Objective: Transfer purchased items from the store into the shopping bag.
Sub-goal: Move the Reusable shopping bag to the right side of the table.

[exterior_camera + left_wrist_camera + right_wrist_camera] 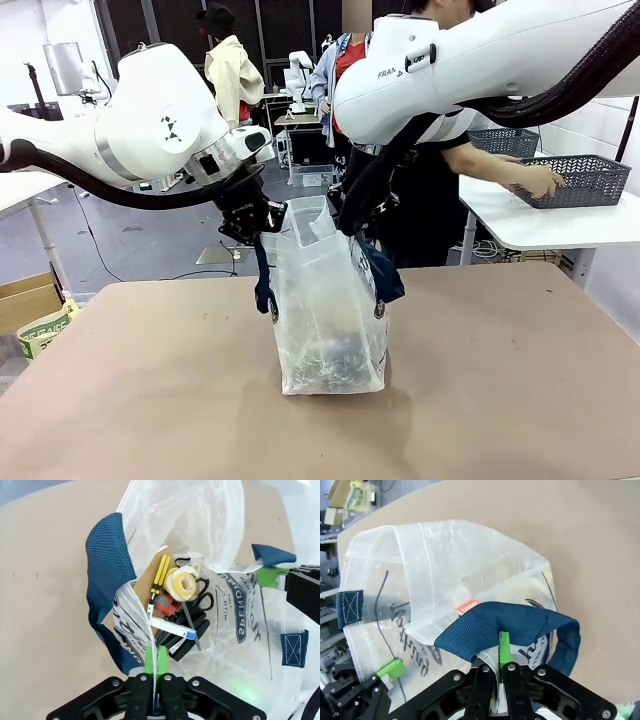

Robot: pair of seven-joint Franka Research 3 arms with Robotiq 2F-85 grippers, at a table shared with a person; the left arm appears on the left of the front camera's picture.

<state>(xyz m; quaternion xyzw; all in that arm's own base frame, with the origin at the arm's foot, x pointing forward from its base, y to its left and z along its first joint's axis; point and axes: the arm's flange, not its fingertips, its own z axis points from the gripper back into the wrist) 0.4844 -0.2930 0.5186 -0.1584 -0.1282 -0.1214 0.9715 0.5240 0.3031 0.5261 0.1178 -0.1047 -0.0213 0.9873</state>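
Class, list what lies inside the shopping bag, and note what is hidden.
Inside the shopping bag: a tape roll, black-handled scissors, a yellow-handled tool and a red item. Whatever lies beneath this pile is covered.

Printed sideways in navy on the shopping bag (241,607): "SPENDING" and "WITH", beside crumpled cursive not legible; on the right arm (392,72), "FRAN", cut off; on an orange tag (466,608), white lettering too small to read.
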